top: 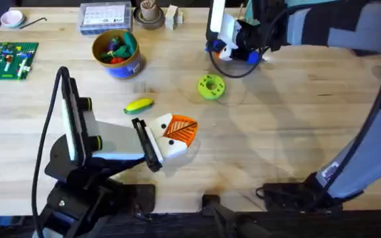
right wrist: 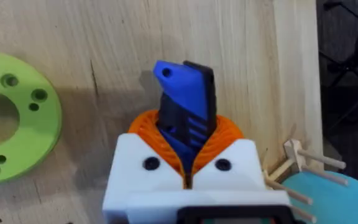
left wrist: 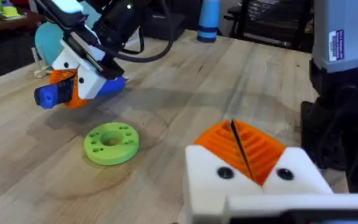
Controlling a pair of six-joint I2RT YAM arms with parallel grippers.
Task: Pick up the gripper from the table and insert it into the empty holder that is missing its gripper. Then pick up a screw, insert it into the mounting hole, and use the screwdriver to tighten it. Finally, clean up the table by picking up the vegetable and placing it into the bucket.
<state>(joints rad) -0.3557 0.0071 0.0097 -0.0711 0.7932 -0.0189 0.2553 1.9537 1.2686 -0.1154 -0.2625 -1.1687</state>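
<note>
One vegetable (top: 138,104), one bucket (top: 117,52), one table (top: 276,132) — left end effector (top: 180,132) closed empty, right end effector (top: 233,51) clamping one screwdriver (right wrist: 184,106).

On the table (top: 276,145) we find the bucket (top: 117,53) at far left, the vegetable (top: 139,105) nearer us, the disc (top: 211,86) to its right, and the box (top: 106,17) behind the bucket.
</note>
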